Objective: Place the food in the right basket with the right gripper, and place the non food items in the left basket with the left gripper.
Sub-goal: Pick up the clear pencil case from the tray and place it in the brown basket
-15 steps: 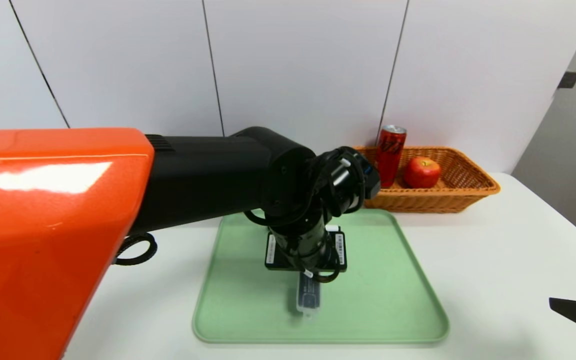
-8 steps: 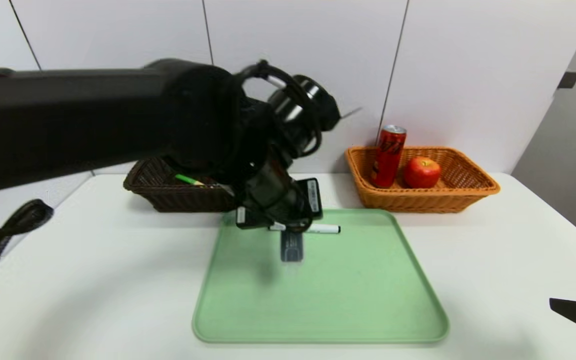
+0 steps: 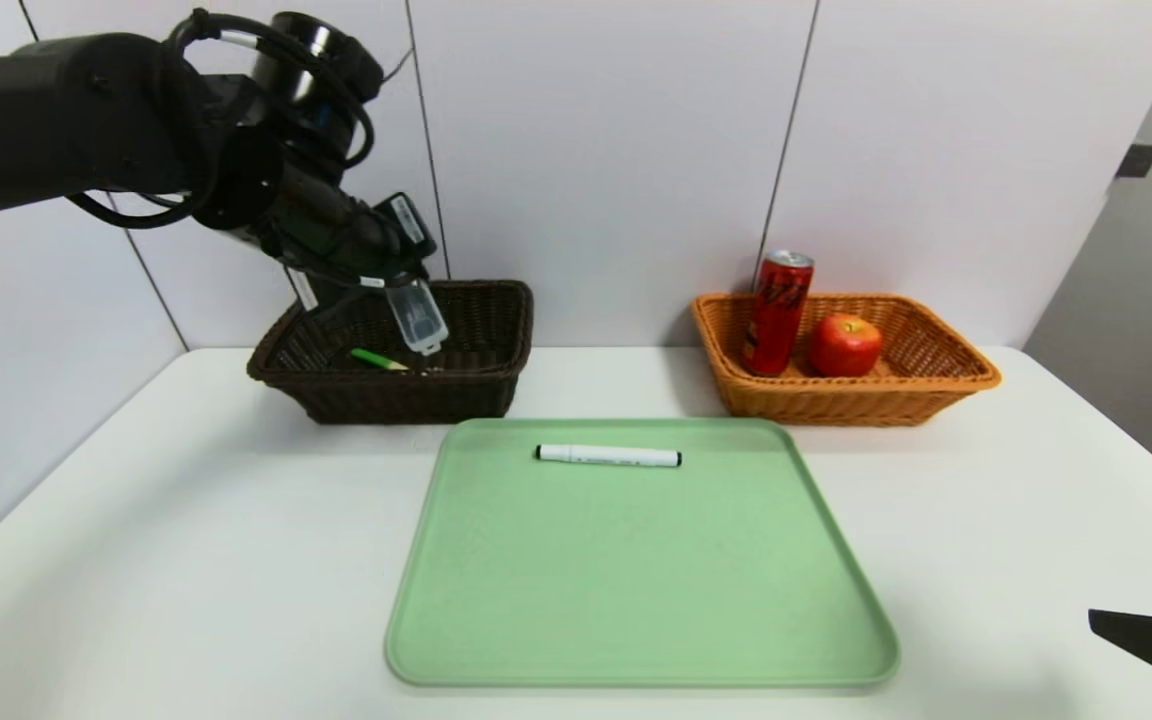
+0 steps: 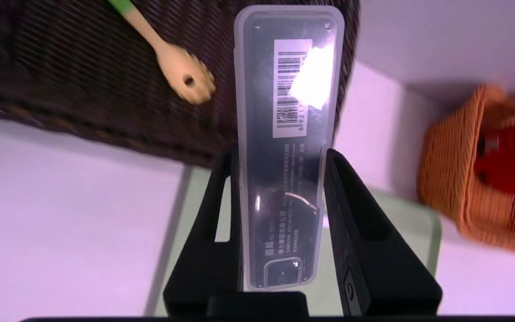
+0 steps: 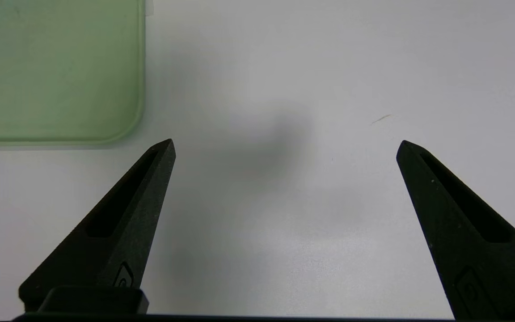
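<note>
Head view: a clear plastic case (image 3: 417,316) is clamped between the jaws of the left gripper (image 3: 398,296) and is held in the air above the dark left basket (image 3: 476,375) at the table's far edge, where a green-handled wooden spoon (image 3: 377,360) already lies. A marker (image 3: 608,456) is seen lying near the far edge of the green tray (image 3: 636,590), while a red can (image 3: 779,311) and an apple (image 3: 844,344) are found in the orange right basket (image 3: 936,385). The right gripper (image 5: 284,147) is parked with jaws spread wide over bare table (image 5: 329,67) beside the tray's near right corner.

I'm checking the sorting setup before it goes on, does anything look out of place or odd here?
Nothing stands out. The can stands upright beside the apple in the orange basket, the marker lies flat on the green tray, and the left gripper holds a clear plastic case over the dark basket.
</note>
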`<action>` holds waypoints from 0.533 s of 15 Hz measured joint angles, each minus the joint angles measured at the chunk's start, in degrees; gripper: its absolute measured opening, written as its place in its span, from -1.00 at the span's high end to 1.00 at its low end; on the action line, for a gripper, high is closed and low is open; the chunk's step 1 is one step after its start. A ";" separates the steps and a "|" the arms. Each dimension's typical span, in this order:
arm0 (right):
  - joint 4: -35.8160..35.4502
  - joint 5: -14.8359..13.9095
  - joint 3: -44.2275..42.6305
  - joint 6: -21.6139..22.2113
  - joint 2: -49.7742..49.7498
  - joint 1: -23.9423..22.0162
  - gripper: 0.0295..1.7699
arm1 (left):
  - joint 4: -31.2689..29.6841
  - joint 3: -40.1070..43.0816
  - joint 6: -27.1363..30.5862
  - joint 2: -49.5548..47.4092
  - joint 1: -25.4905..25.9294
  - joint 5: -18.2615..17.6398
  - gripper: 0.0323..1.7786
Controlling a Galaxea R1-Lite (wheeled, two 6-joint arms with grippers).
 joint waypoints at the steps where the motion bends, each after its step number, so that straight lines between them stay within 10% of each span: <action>1: 0.00 -0.02 0.37 0.00 0.02 0.05 -0.93 | -1.90 0.00 -1.57 0.74 2.54 -0.09 0.40; 8: 0.00 -0.15 2.24 0.09 -0.39 0.26 -0.93 | -11.34 0.00 -14.06 9.33 11.28 -1.91 0.40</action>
